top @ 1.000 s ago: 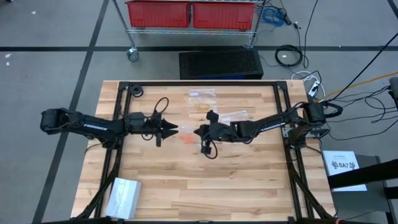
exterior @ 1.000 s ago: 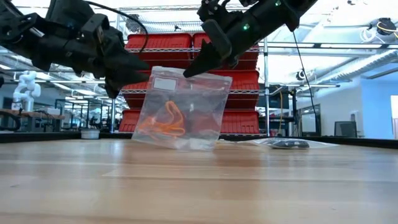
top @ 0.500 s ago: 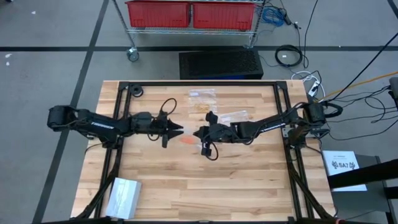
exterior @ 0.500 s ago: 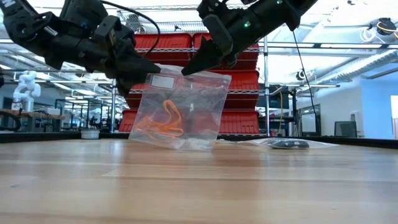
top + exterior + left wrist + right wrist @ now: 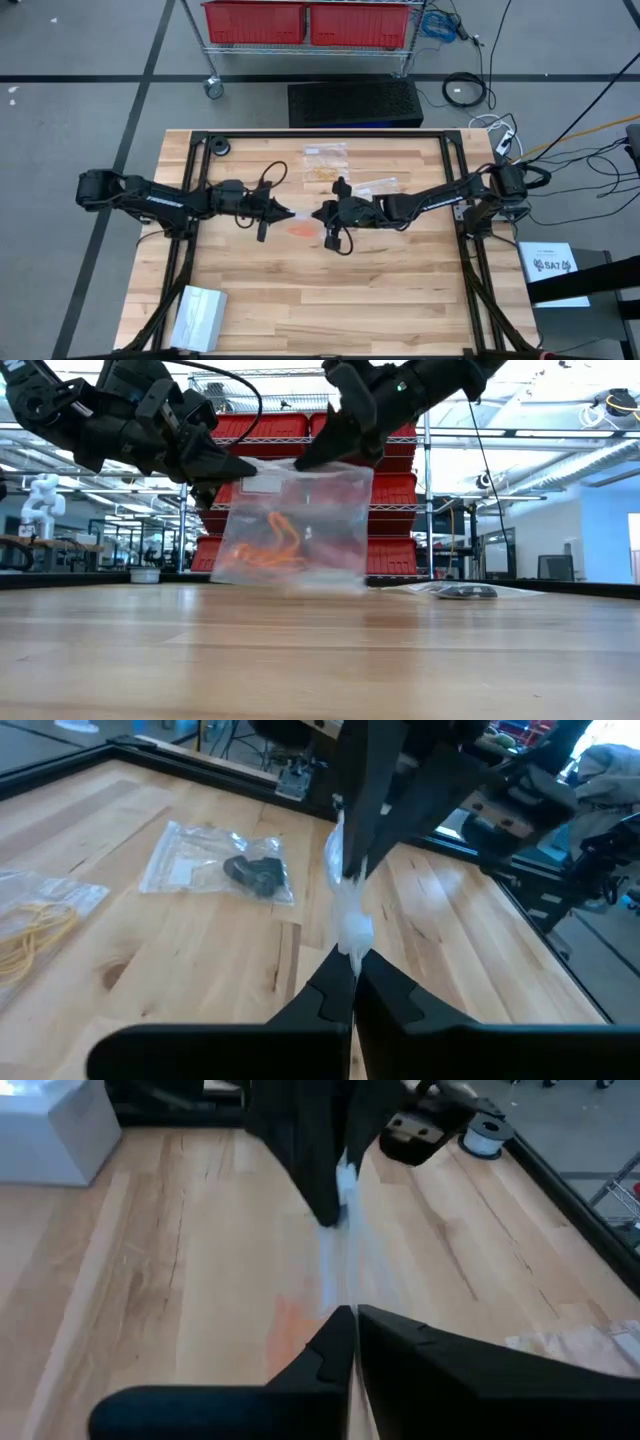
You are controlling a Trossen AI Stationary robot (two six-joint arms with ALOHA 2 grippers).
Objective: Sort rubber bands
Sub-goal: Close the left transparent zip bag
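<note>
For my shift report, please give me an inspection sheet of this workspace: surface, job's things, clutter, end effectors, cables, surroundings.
Surface: wooden table, black frame around it.
Job's things: orange rubber bands inside a clear bag held up between both arms; bag of black bands and bag of pale bands lying flat on the table.
Clutter: white box at the near left corner.
End effectors: left end effector shut on one top corner of the clear bag; right end effector shut on the other.
Cables: black cables on the floor.
Surroundings: wire cart with red bins behind the table.
</note>
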